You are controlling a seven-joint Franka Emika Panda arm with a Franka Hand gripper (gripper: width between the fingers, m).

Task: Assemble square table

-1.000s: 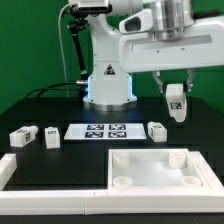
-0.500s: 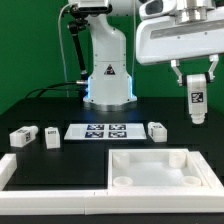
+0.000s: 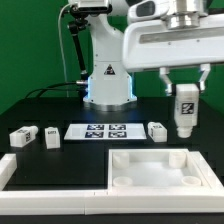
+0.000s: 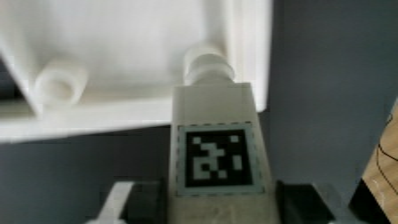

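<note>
A: What is seen to have shifted since half a second ago?

B: The two-finger gripper (image 3: 185,90) and the small white tagged leg block (image 3: 185,113) clasped in it have been carried toward the exterior view's left. They are brought nearer the white plastic square top with raised rim (image 3: 146,153).

A: How is the block held?

B: It is pinched at its upper end between the two fingers and hung upright. Its black-and-white tag is turned to the exterior camera. The jaws are clenched onto its sides.

A: Where is it placed against the square top?

B: It is kept in the air by the top's far corner on the exterior view's right, and no contact with the rim is seen. In the wrist view its rounded tip is shown against the top's pale inside, near a raised round socket (image 4: 59,88).

A: What else is laid around the square top?

B: A spare white leg block (image 3: 157,130) is set on the black table (image 3: 60,112) just beyond the far rim. The marker board (image 3: 103,130) is found beside that block, toward the exterior view's left. Two further white leg blocks (image 3: 52,137) are laid past the board, well apart from the top. A long white border rail (image 3: 8,165) is seen off the top's side on the exterior view's left.
</note>
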